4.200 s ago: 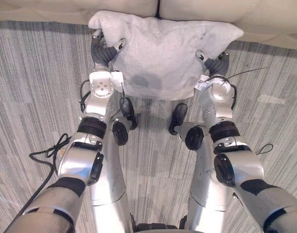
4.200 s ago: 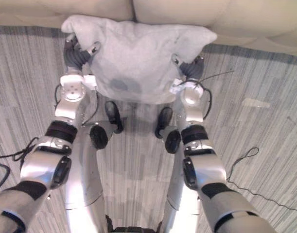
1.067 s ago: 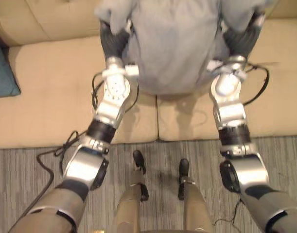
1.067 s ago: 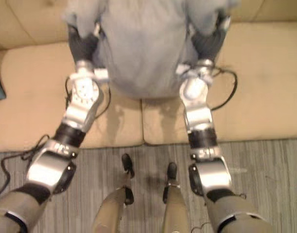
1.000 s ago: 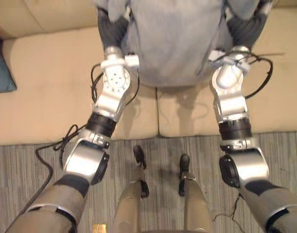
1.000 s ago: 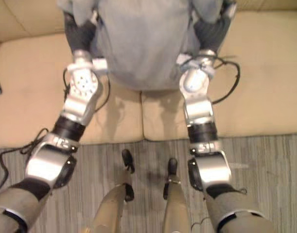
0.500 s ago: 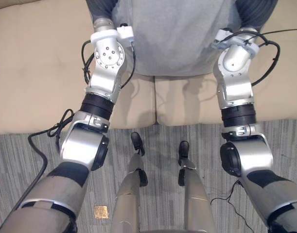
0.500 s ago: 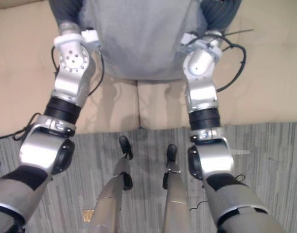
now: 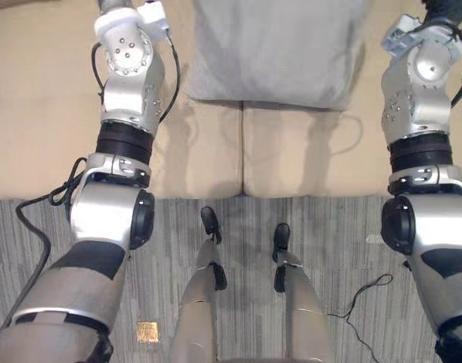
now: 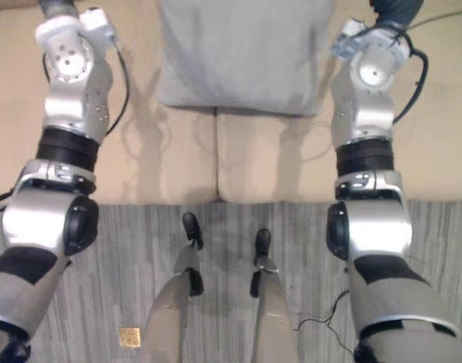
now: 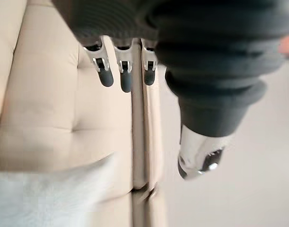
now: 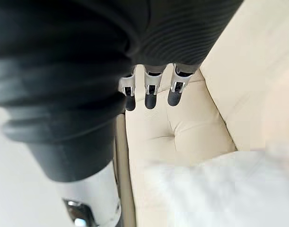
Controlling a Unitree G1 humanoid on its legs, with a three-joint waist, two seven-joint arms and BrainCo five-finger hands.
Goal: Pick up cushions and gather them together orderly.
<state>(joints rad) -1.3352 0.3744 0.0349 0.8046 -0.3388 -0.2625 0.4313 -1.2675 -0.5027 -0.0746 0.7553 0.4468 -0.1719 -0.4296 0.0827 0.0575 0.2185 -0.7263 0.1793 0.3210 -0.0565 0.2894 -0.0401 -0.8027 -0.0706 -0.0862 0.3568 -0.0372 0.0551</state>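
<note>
1. The grey cushion leans against the backrest on the beige sofa, in the upper middle of the left eye view. It sits across the seam between the two seat pads. Its lower edge runs roughly parallel to the sofa's front, which looks like a deliberately tidy placement, not a drop.

2. The left hand has its fingers straight and slightly apart, with the thumb standing off to one side. It holds nothing. A pale corner of the cushion shows beyond the fingers, clear of them.

3. The right hand is the same: fingers straight in a row, nothing between them and the thumb. The cushion's edge shows near it but not touching.

4. In the eye views the two arms reach up the far left and far right of the frame, well apart, with the cushion between them. That wide stance probably keeps both hands off the fabric so the cushion sits undisturbed.

5. Judging by this, one cushion is in its spot. Gathering would still need any others brought beside it, likely lined up against the same edge.
</note>
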